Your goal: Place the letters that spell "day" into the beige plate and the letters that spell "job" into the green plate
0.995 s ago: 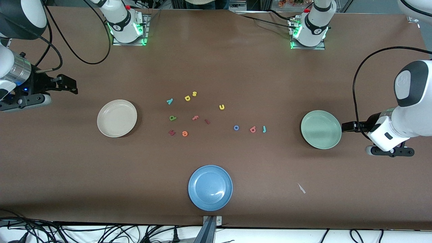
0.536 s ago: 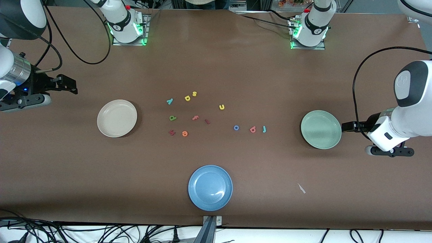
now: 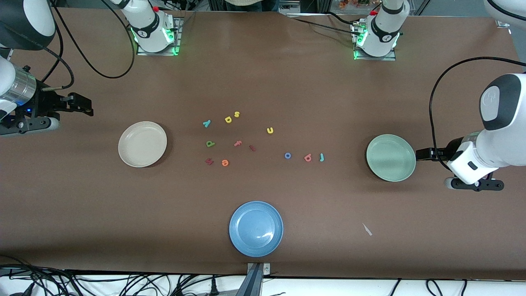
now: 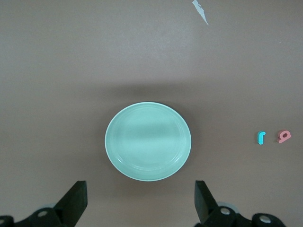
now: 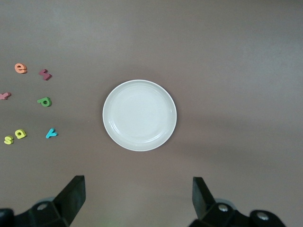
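Note:
The beige plate [image 3: 142,144] [image 5: 139,115] lies toward the right arm's end and the green plate [image 3: 391,158] [image 4: 148,141] toward the left arm's end. Both hold nothing. Between them lie the yellow a [image 3: 228,119], green d [image 3: 210,143] and teal y [image 3: 206,123]. Closer to the green plate sit the blue o [image 3: 287,155], pinkish b [image 3: 307,157] and teal j [image 3: 321,156]. My left gripper [image 3: 425,154] [image 4: 140,203] hangs open over bare table just outside the green plate. My right gripper [image 3: 84,106] [image 5: 137,201] hangs open over bare table outside the beige plate.
A blue plate [image 3: 256,228] lies nearest the front camera. Other letters sit among the task's: yellow s [image 3: 236,114], yellow u [image 3: 270,130], pink f [image 3: 238,143], orange e [image 3: 224,163] and two dark red ones [image 3: 209,161]. A paper scrap [image 3: 367,229] lies near the front edge.
My right arm has drifted slightly toward its end of the table. The left arm, the letters and the plates have not moved.

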